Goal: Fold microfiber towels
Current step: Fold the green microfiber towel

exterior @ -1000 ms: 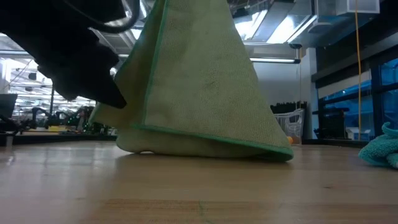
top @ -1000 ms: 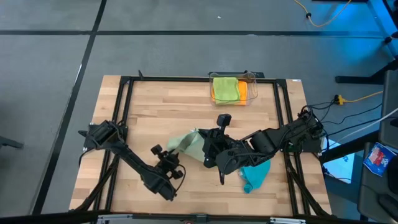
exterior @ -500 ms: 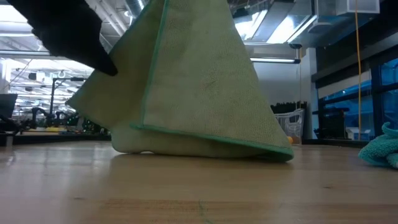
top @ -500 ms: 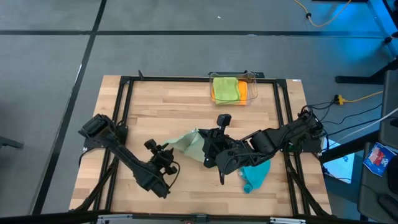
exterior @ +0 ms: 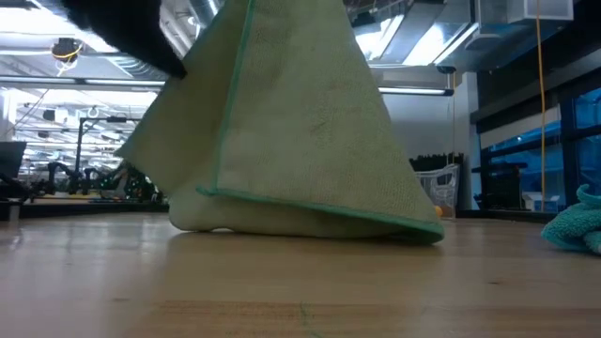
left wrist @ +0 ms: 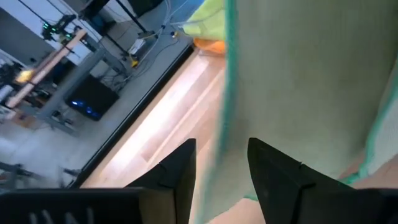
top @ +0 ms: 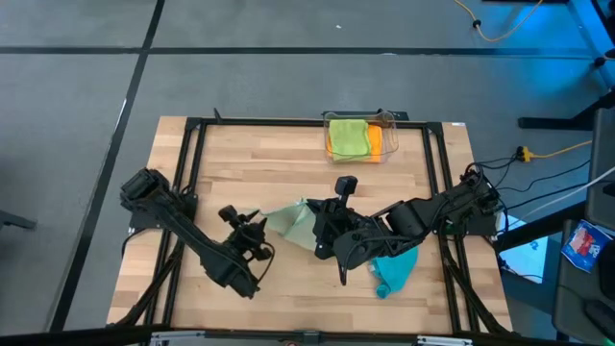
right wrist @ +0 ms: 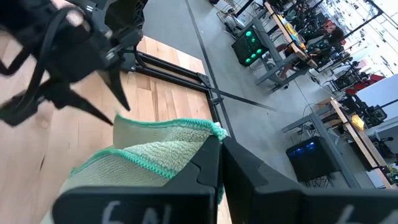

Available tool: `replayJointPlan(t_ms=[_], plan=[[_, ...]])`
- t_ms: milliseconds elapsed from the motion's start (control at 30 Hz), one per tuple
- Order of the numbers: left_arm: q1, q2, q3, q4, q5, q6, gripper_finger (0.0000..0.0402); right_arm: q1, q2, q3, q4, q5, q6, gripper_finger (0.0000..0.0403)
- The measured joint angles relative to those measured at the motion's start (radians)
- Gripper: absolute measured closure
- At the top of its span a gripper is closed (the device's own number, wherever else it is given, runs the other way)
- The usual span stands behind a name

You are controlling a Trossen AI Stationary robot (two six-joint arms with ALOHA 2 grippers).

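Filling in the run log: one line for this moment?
right hand: shut on sage towel, lifted | left hand: open beside it | teal towel: crumpled

Clear plastic bin (top: pixel 387 123) at the table's (top: pixel 240 163) far edge — upright.

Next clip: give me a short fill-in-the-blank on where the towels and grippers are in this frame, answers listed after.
1. The right gripper is shut on the ____ green towel.
2. The teal towel lies crumpled on the ____.
3. The lime green towel lies on the orange towel inside the clear ____.
4. The left gripper is ____, beside the held towel.

Missing words: pale sage; table; bin; open
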Motion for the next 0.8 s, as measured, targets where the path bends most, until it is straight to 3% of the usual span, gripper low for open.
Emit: replayJointPlan(t_ms=[300, 633, 800], plan=[[-0.012, -0.089, 0.000, 0.050, -0.020, 0.033, 0.0264, 0.000, 0.000, 0.000, 0.000, -0.001, 0.000, 0.0386], [-0.042, -0.095, 0.000, 0.491, -0.017, 0.353, 0.0264, 0.000, 0.000, 0.000, 0.000, -0.001, 0.000, 0.0386], [-0.022, -0.051, 0.002, 0.716, 0.028, 0.437, 0.0264, 0.000, 0.000, 0.000, 0.001, 0.000, 0.000, 0.0386]])
